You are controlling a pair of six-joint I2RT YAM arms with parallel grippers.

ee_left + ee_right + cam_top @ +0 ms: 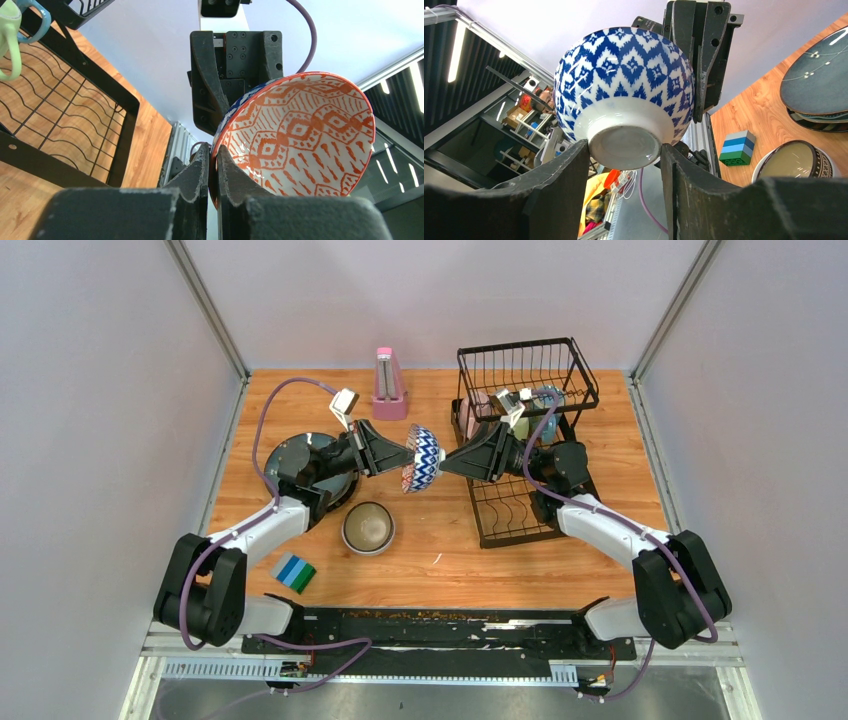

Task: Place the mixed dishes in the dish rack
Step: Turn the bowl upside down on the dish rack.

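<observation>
Left pincer [212, 156] is clamped on the bowl [300, 135] rim, mid-frame; right pincer [625, 146] straddles its foot, grip unclear. If left lets go early, the bowl could drop.

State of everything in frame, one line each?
Blue-and-white patterned ceramic bowl: airborne, on its side, gripped at both ends.
Left gripper: fingers shut on bowl rim.
Right gripper: fingers clamping bowl foot.
Beige bowl with dark rim: upright on table.
Blue-grey plates: stacked on table.
Black wire dish rack: mugs in basket.
</observation>
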